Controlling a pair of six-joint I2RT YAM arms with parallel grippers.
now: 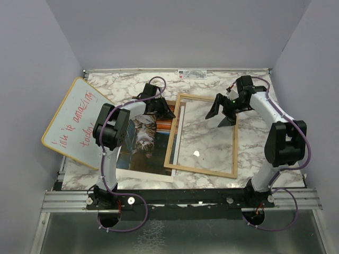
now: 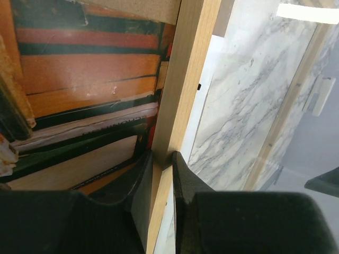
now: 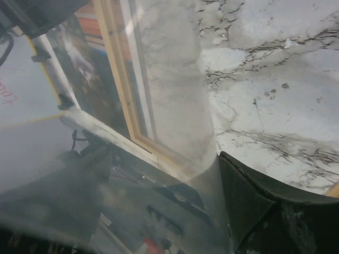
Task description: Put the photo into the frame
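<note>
The frame, thin light wood round a clear pane, lies in the middle of the marble table. My left gripper is shut on its left rail near the far corner; in the left wrist view the two black fingers pinch the rail of the frame. The photo, a tabby cat among colourful books, lies face up to the left, partly under the frame's left edge and my left arm; its book stripes fill the left part of the left wrist view. My right gripper hangs open over the frame's far right part, holding nothing.
A round-cornered whiteboard with red handwriting lies tilted at the left table edge. A brown backing board shows beyond the photo. In the right wrist view the pane reflects hazily, and one black finger and the frame's rail show.
</note>
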